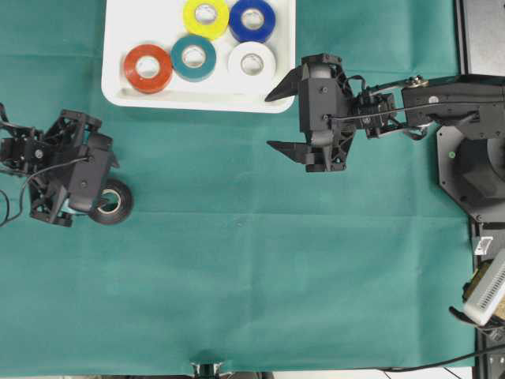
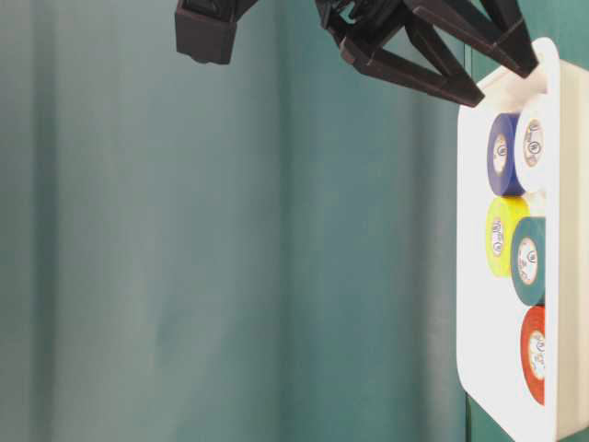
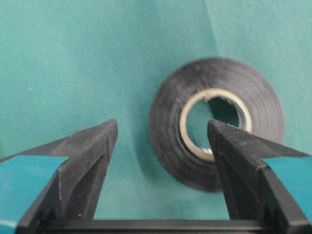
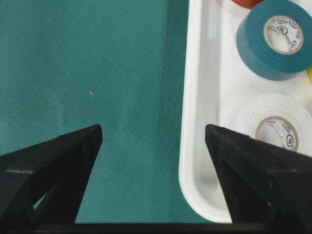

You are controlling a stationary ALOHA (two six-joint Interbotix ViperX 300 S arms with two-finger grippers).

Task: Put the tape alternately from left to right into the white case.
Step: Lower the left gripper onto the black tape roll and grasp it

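The white case (image 1: 118,95) sits at the top middle and holds five rolls of tape: red (image 1: 129,69), teal (image 1: 178,59), white (image 1: 266,65), yellow (image 1: 190,20) and blue (image 1: 269,22). A black tape roll (image 1: 122,207) lies flat on the green cloth at the left. My left gripper (image 1: 102,207) is open over it. In the left wrist view one finger (image 3: 234,161) stands over the core of the black roll (image 3: 165,122), and the other is outside, to its left. My right gripper (image 1: 269,121) hangs open and empty beside the case's near right corner (image 4: 187,146).
The right arm's base (image 1: 465,158) and some equipment (image 1: 485,288) stand at the right edge, off the cloth. The green cloth (image 1: 252,276) covers the table down to its front edge.
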